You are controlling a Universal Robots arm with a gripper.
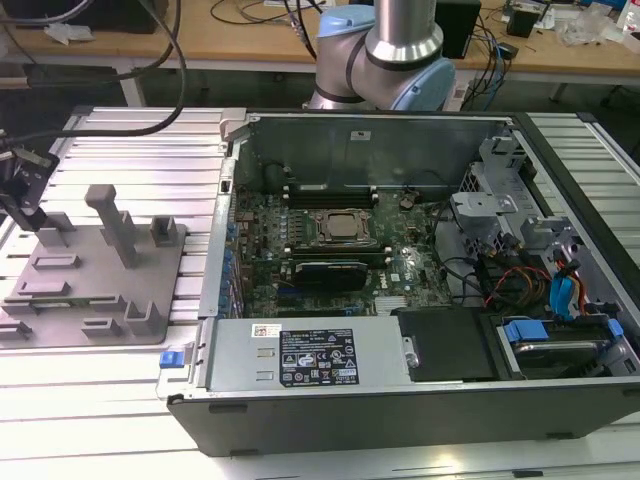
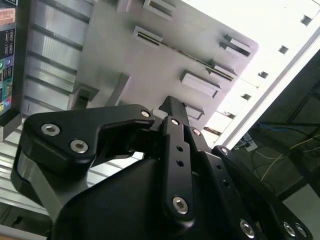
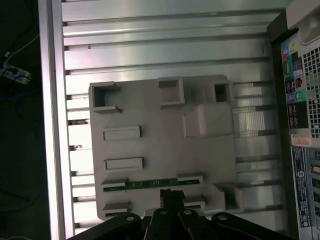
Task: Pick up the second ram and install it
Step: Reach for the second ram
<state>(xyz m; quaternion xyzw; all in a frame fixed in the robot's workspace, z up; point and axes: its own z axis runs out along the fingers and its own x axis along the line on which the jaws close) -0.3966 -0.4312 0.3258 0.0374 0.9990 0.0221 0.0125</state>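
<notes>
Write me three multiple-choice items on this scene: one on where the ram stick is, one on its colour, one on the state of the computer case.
1. Where does the second ram sit?
A. on the floor
B. in a holder on the grey fixture plate
C. inside a cardboard box

2. What colour is its board?
A. red
B. white
C. green

3. How is the computer case?
A. open, with the motherboard exposed
B. shut, with its panel on
C. wrapped in plastic

Answers:
1 B: the first wrist view shows the stick lying between the plate's brackets, with the pincer well above it.
2 C: the strip there is green.
3 A: the exterior view looks straight onto the board inside.
</notes>
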